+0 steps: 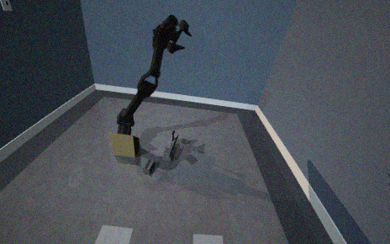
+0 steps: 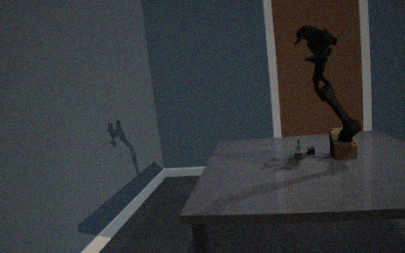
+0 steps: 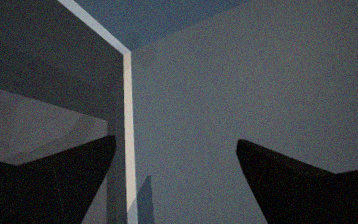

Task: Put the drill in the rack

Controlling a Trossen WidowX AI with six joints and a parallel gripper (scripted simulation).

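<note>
The scene is dim. The thin dark drill (image 1: pixel 173 143) (image 2: pixel 298 146) stands upright in a small block on the table. A small dark fixture (image 1: pixel 150 167) (image 2: pixel 311 151) sits next to it; I cannot tell the key from the rack. My gripper (image 1: pixel 181 37) (image 2: pixel 305 40) (image 3: pixel 177 144) is open and empty. It is raised high above the table, far from the drill, on the upright arm. In the wrist view the two dark fingers frame only the wall and a room corner.
The arm's yellow base block (image 1: pixel 123 145) (image 2: pixel 343 149) stands on the table (image 2: pixel 284 192) next to the drill. Flat grey patches (image 1: pixel 193 153) lie around the drill. The table's front edge shows in the exterior view.
</note>
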